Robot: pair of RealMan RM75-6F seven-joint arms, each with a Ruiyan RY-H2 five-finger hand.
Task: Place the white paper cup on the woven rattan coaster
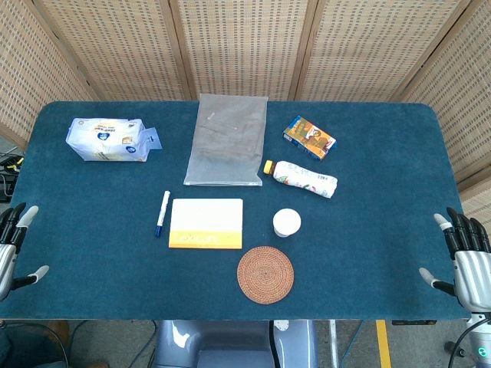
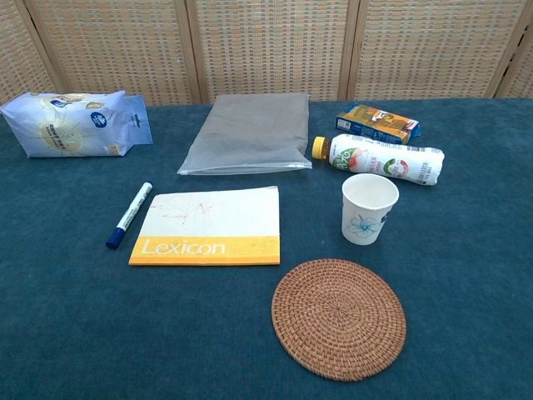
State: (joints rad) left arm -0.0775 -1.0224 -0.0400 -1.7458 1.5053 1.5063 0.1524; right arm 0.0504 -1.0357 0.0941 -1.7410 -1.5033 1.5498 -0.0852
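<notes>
The white paper cup (image 1: 287, 222) (image 2: 369, 208) stands upright on the blue table, just beyond the round woven rattan coaster (image 1: 265, 274) (image 2: 339, 318) and slightly to its right. Cup and coaster are apart. My left hand (image 1: 11, 249) hangs at the table's left edge with fingers spread, holding nothing. At the right edge my right hand (image 1: 466, 261) is likewise spread and empty. Both hands are far from the cup, and neither appears in the chest view.
A Lexicon book (image 1: 205, 223) and a blue marker (image 1: 163, 212) lie left of the cup. Behind it lie a bottle (image 1: 303, 178), a small orange box (image 1: 309, 137) and a grey zip bag (image 1: 227, 139). A white pack of tissues sits far left.
</notes>
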